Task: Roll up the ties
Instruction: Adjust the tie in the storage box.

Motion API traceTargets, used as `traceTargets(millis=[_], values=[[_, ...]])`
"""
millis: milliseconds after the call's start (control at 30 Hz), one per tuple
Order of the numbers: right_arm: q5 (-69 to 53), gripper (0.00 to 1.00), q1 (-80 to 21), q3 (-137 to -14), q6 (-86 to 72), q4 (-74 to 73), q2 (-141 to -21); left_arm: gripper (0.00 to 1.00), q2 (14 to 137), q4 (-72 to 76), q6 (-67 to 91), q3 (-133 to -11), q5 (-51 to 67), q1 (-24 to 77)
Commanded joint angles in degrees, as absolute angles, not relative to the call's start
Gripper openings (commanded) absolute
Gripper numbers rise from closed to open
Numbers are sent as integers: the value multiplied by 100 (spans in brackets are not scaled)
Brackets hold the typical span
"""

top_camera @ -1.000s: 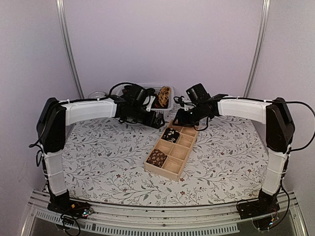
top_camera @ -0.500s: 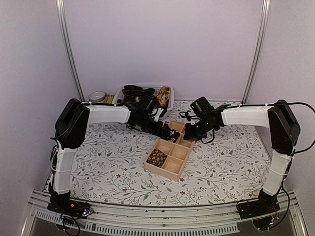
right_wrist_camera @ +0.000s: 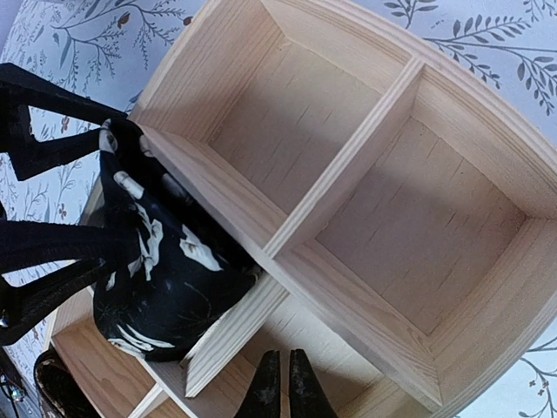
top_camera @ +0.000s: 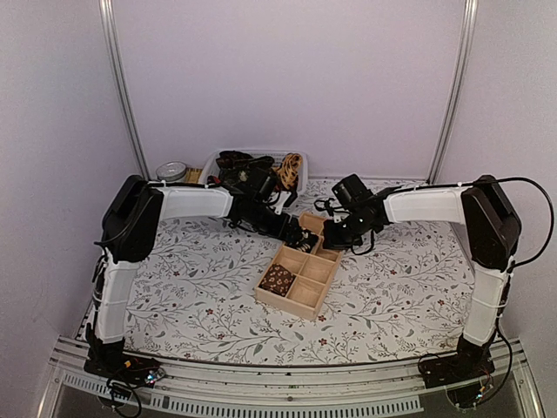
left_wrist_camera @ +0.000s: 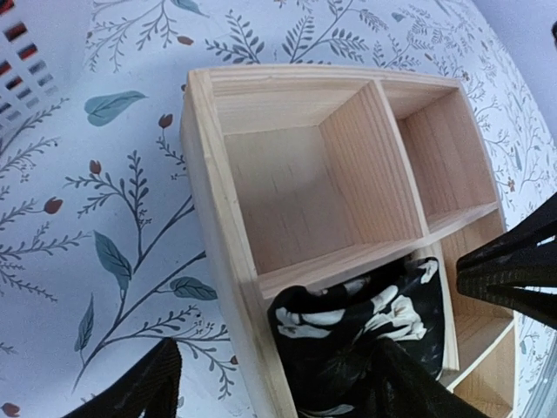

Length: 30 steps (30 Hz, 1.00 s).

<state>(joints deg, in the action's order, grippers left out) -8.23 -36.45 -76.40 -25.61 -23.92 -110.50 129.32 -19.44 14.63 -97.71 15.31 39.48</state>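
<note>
Pincers, two. The left gripper (top_camera: 299, 232) is spread wide over the far end of the wooden tray (left_wrist_camera: 209, 200). In its wrist view one finger (left_wrist_camera: 139, 387) sits outside the tray's left wall and the other lies against the black floral tie (left_wrist_camera: 357, 326), so nothing is clamped. The right gripper (right_wrist_camera: 282, 359) has its fingers pressed together on nothing, tips poised over the tray just beside the same roll.

Change against one second earlier: both pincers, then higher up at the tray's far end, are now lower there, facing each other across the black roll. The roll lies in the tray at both times. Reading: the roll is already made and lodged, so the arms are probably seating or tidying it rather than rolling.

Rolled ties in tray, two.
- The black floral tie is bunched in the left-column compartment second from the far end, bulging above its walls.
- The brown patterned tie (top_camera: 277, 279) is in the nearest left compartment, well apart from both pincers.

Wooden tray, one. The overhead view shows eight compartments, two columns of four, and six appear vacant.

White basket, one, behind the tray. It holds a dark heap (top_camera: 233, 159), seemingly loose ties and partly hidden by the left arm, and one tan coil (top_camera: 291, 165). The number of ties inside cannot be told, so the work remaining is uncertain.

Round tin (top_camera: 172, 170), one, left of the basket.

Floral tablecloth (top_camera: 191, 279), one, under everything.
</note>
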Motion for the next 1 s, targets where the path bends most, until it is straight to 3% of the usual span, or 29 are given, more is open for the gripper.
traceTargets(millis=[0,167,967], values=[[-886,5,-3630,-7887,-2508,-2286,-11522,71,13163,-1903,1446,-9960,1624,3874],[-932,5,-3630,-7981,-2516,-2270,-11642,65,13205,-1892,1459,-9996,1711,3871],[-1173,4,-3776,-8130,-2690,-2048,-11799,53,13285,-1898,1546,-9959,1994,3841]])
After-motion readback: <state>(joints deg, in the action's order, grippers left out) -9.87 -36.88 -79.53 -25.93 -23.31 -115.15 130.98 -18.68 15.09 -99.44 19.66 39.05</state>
